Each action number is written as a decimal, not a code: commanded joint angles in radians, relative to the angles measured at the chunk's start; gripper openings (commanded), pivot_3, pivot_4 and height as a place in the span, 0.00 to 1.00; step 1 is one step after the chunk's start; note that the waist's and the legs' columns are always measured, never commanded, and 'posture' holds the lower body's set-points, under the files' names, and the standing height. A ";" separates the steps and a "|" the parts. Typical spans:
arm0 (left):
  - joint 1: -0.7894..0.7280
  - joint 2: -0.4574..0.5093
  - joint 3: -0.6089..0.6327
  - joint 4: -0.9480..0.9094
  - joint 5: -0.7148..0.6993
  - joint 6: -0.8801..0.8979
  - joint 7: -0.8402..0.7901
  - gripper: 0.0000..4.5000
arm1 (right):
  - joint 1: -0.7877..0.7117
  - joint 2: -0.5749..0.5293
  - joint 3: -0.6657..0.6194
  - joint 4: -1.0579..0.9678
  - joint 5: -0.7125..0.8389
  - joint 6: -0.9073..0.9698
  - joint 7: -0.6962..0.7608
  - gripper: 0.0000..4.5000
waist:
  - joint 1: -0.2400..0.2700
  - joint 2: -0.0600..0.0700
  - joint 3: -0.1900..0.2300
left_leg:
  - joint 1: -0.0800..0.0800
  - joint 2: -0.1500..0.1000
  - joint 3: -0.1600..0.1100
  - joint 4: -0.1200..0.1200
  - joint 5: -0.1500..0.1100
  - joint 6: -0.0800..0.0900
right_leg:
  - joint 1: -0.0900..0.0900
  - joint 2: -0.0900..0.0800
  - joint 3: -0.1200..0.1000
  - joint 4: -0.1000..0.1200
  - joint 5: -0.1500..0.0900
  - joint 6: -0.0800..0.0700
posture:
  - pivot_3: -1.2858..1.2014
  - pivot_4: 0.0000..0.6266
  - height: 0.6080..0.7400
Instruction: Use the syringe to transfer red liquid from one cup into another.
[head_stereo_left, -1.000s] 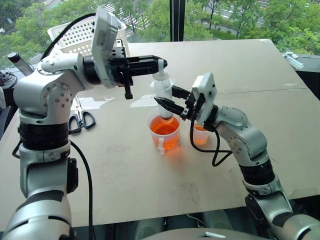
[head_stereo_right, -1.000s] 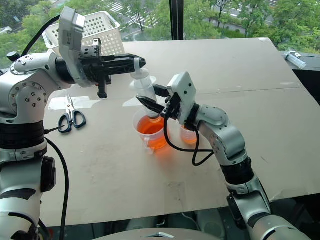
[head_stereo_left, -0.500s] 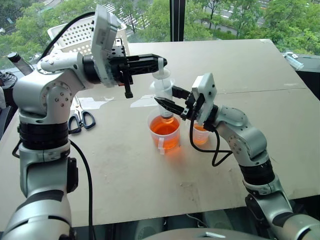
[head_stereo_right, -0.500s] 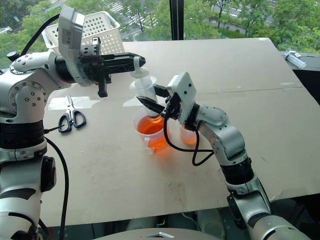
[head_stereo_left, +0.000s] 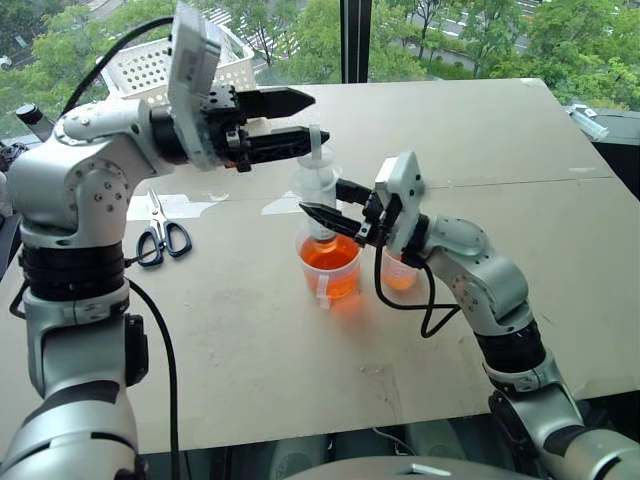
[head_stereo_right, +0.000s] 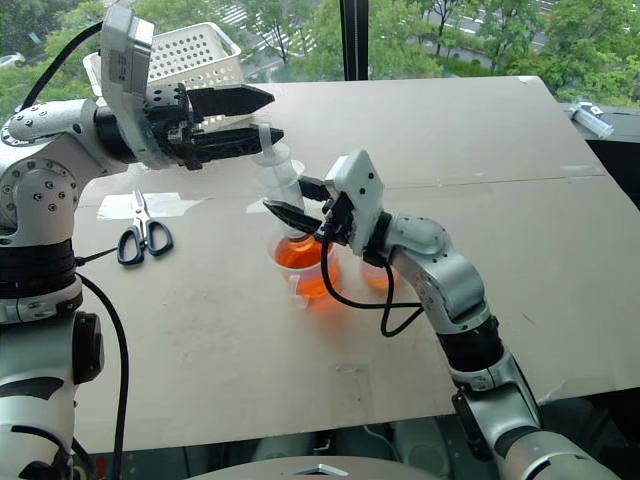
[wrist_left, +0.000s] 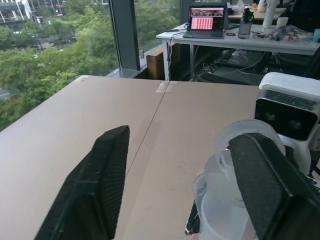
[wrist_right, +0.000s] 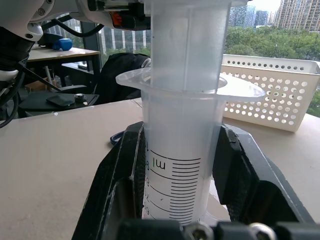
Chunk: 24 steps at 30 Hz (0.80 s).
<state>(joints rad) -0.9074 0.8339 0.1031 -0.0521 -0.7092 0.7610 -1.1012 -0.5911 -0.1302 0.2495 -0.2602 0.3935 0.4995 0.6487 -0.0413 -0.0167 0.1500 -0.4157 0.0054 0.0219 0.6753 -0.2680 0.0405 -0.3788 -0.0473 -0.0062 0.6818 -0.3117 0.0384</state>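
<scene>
A: What's the surface and the room like?

B: A pale brown tabletop (head_stereo_left: 250, 340) with a taped seam, set against tall windows with green trees outside. A white perforated basket (head_stereo_left: 150, 70) sits toward 10 o'clock, black-handled scissors (head_stereo_left: 160, 236) at 9 o'clock. From the left wrist view, a desk with an open laptop (wrist_left: 206, 20) stands further into the room.

A: And the syringe?

B: The syringe (head_stereo_left: 318, 190) stands upright near the tabletop's middle, its tip down in the larger cup (head_stereo_left: 329, 266), which holds the red liquid (head_stereo_left: 329, 257). The smaller cup (head_stereo_left: 400, 272) is just beside it at 3 o'clock, with a little red liquid too.

A: Which tool has it?

B: The right tool (head_stereo_left: 325, 200) is clamped around the barrel below the flange; the right wrist view shows both black fingers (wrist_right: 125, 170) pressed against its sides.

A: The left one?

B: The left tool (head_stereo_left: 300, 120) has its jaws spread wide, level, at the plunger top. One finger (wrist_left: 265, 185) sits through the plunger ring, the other stands well apart, so it grips nothing.
</scene>
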 joint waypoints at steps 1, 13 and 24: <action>-0.031 0.103 0.089 -0.024 -0.054 0.027 -0.078 0.91 | 0.004 0.003 0.004 -0.026 0.019 0.014 0.005 0.32 | -0.004 0.000 0.000 | 0.000 0.000 0.000 0.000 0.000 0.000 | 0.000 0.000 0.000 0.000 0.000 0.000 | 0.52 0.24 1.00; -0.018 0.152 0.139 -0.008 -0.086 0.030 -0.086 0.91 | -0.055 -0.023 -0.099 -0.076 0.093 0.053 -0.013 0.32 | 0.007 0.000 0.000 | 0.000 0.000 -0.001 0.002 0.000 0.000 | 0.000 0.000 0.000 0.001 0.000 0.000 | 0.52 0.24 1.00; -0.049 0.094 0.170 0.026 -0.139 0.037 -0.051 0.91 | -0.103 -0.039 -0.254 -0.164 0.302 0.197 -0.084 0.32 | 0.000 -0.001 0.000 | 0.000 0.000 -0.002 0.002 0.000 0.000 | 0.000 0.000 0.000 0.007 0.000 0.000 | 0.52 0.24 1.00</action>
<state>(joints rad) -0.9206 0.9467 0.2279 -0.0362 -0.8183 0.8055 -1.1711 -0.6641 -0.1604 0.0744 -0.3554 0.5957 0.6530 0.5945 -0.0408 -0.0173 0.1503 -0.4158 0.0054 0.0203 0.6770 -0.2681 0.0405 -0.3790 -0.0471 -0.0059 0.6892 -0.3118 0.0384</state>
